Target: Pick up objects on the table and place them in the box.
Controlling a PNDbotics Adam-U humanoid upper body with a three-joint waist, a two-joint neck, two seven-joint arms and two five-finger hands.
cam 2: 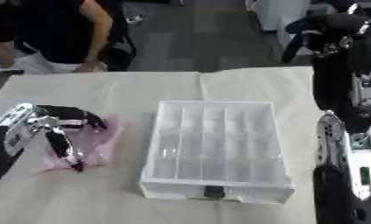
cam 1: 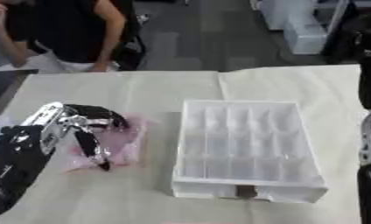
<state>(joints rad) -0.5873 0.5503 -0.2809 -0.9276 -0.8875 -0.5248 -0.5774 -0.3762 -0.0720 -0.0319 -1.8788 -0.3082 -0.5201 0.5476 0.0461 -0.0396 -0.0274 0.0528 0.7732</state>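
Observation:
A pink soft bag (cam 1: pixel 126 144) lies flat on the cream tablecloth, left of the white compartmented box (cam 1: pixel 246 146). My left hand (cam 1: pixel 70 124) arches over the bag from the left. Its fingers (cam 1: pixel 108 116) bend down at the bag's far edge, and the thumb tip touches the near edge; the bag rests on the table. The box holds nothing that I can make out. My right hand (cam 2: pixel 326 28) hangs high at the right, clear of the table, fingers relaxed and holding nothing.
My right arm (cam 2: pixel 345 144) fills the right edge beside the box. A person sits at the table's far left edge. A dark latch (cam 2: pixel 213 191) sits on the box's near wall. Bare cloth lies before and behind the box.

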